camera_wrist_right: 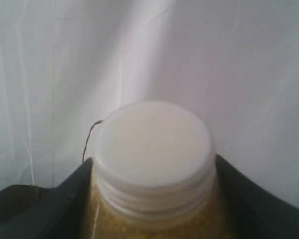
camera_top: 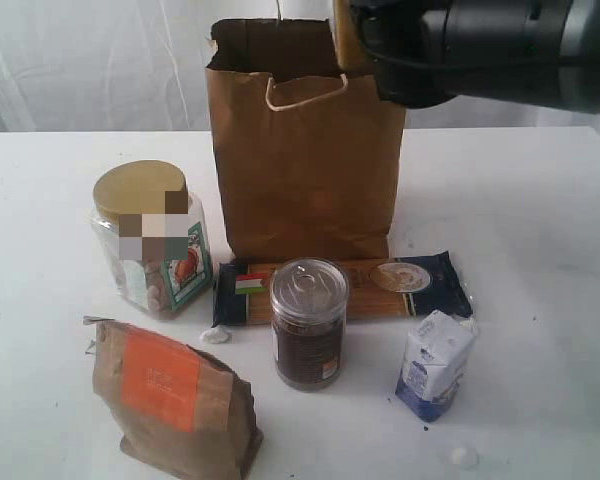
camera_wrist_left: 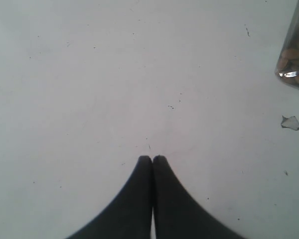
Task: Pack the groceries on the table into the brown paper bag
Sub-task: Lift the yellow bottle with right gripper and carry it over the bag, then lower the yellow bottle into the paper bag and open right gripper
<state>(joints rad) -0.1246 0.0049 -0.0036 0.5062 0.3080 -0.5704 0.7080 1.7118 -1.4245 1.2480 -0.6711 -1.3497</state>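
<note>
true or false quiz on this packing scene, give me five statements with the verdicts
1. The brown paper bag lies on its side. False: it stands upright with its mouth open.
2. The white-capped jar sits between the right jaws. True.
3. The spaghetti packet stands on end. False: it lies flat in front of the bag.
4. The left jaws are shut with nothing between them. True.
5. The foil-topped jar is inside the bag. False: it stands on the table, in front of the packet.
</note>
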